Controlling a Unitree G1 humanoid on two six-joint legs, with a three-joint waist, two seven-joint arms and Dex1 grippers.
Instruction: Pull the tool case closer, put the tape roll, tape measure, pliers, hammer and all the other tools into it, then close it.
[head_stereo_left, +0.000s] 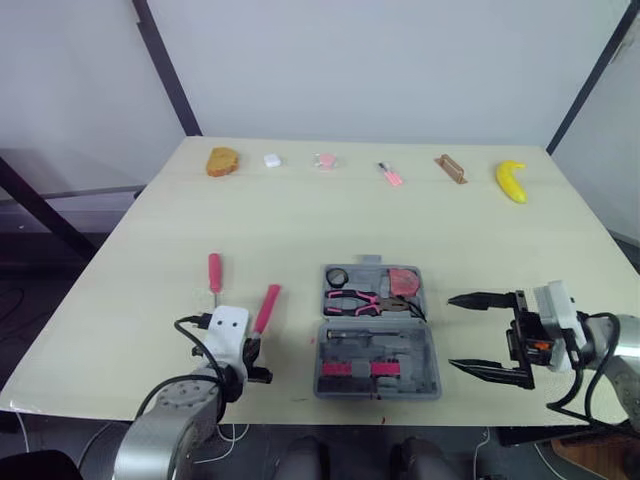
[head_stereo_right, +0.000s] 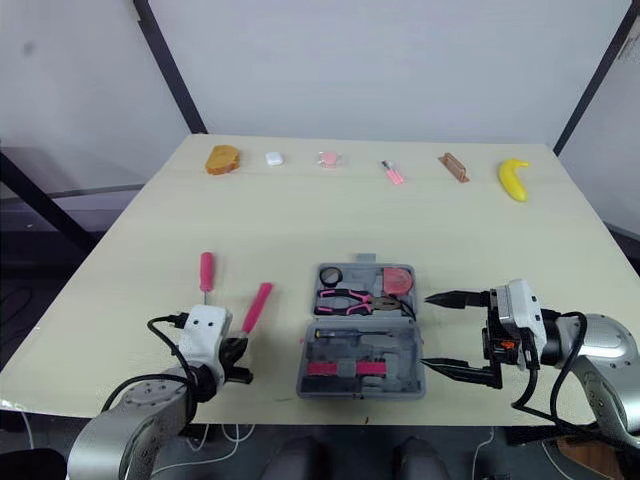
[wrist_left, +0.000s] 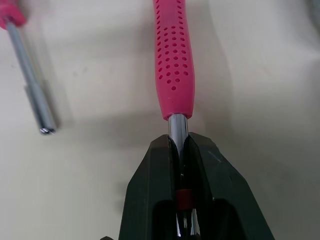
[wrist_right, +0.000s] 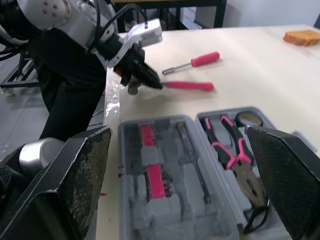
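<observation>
Pale wood table before a white wall, seen from the head cam. Tool case is shown lying open near the table's 6 o'clock edge, between the two arms.

R gripper is held at 3 o'clock of the case, just beside it, fingers spread wide w/ nothing between them. L gripper is placed at 9 o'clock of the case, fingers pinched tight on the bare metal shaft of the hammer, just below its pink grip. The grip is pointed toward 12 o'clock and lies on the table.

Pliers, pink-handled, are seated across the case's 12 o'clock half. Screwdriver, pink handle, lies on the table at 10 o'clock of the hammer, apart from it.

Banana is seen at the 1 o'clock end of a row of small items along the far edge, bread slice at the 11 o'clock end.

Tape measure, reddish, is set in the case at 1 o'clock of the pliers. Tape roll, black, is set at 11 o'clock of them.
</observation>
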